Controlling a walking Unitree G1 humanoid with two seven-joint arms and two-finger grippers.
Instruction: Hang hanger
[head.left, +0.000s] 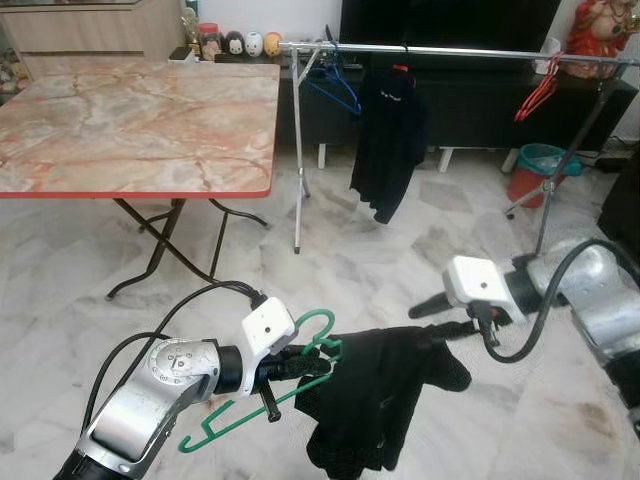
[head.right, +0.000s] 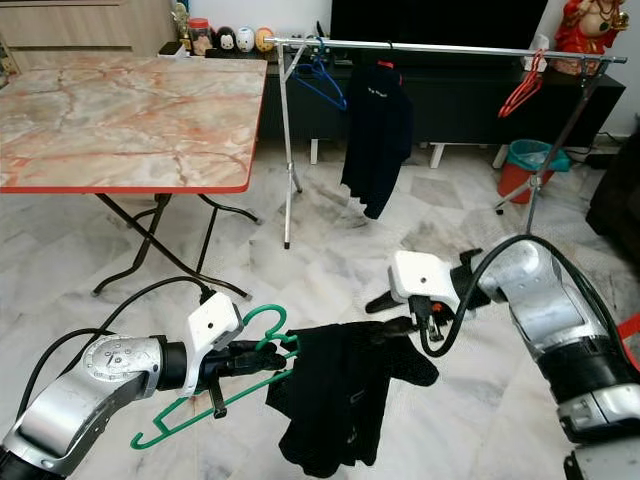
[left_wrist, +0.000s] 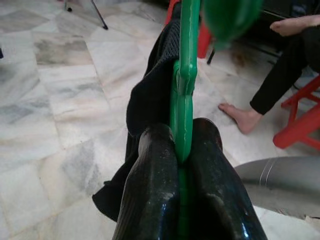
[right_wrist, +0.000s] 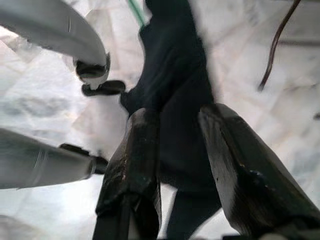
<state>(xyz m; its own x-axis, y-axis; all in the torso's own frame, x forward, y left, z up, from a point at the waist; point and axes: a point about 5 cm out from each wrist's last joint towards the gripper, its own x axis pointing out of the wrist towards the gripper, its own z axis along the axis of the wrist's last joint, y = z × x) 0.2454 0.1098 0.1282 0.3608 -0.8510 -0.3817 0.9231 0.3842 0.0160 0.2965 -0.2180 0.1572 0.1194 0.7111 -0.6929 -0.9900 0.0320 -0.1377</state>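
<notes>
Hanger (head.left: 262, 398), green, garment (head.left: 375, 395) draped | clamped in left gripper (head.left: 298, 365), low over floor | right gripper (head.left: 465, 327) open at garment's far edge | rail (head.left: 450, 50) well ahead, hook points railward

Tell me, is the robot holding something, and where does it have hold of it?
Left gripper pinches the green hanger on the stem below its hook. Right gripper straddles a fold of the black garment draped on it.

Several hangers were counted: one green hanger (head.left: 262, 397) and several blue and red hangers (head.left: 540, 90). Two black garments were counted: one draped garment (head.left: 375, 400) and one hung shirt (head.left: 388, 140). One table (head.left: 140, 120) was seen.
</notes>
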